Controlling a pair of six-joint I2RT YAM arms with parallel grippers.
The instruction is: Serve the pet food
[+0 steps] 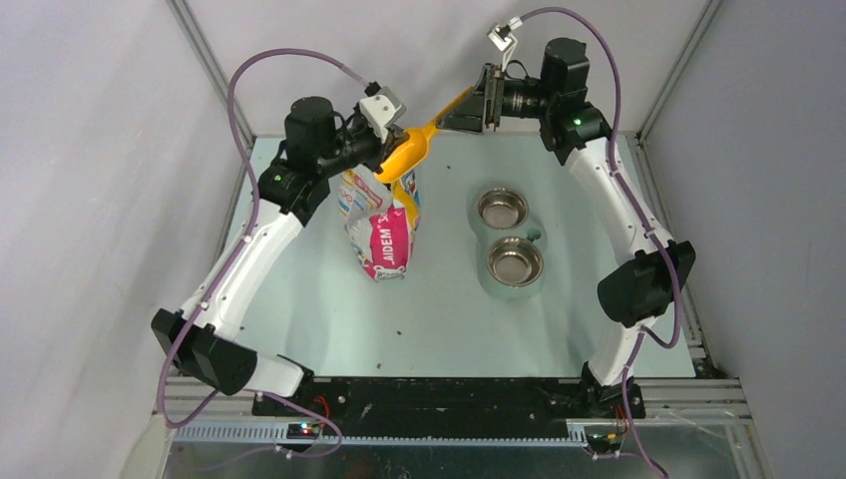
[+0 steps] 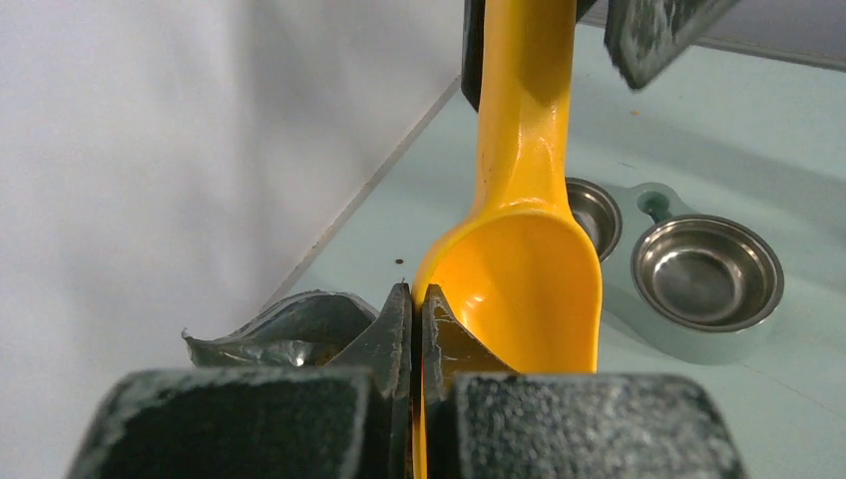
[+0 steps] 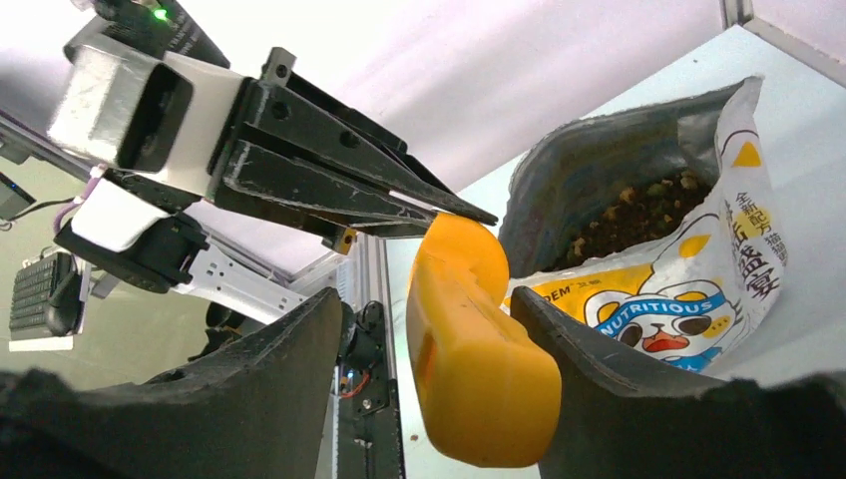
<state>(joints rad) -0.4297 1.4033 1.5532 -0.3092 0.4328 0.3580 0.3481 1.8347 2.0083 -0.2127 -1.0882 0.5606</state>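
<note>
Glossy plastic scoop (image 2: 529,289), shiny metal bowls (image 1: 515,261), foil-lined bag (image 3: 638,299), matt pet food (image 3: 638,215).

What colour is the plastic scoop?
The scoop is yellow; clearest in the left wrist view.

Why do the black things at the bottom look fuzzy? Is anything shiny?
Left wrist view: the left gripper sits right at the lens, so its near part blurs; the yellow scoop has a white shine on its handle. Right wrist view: the right gripper is soft too. Top view: sharp, the steel bowls glint.
</note>
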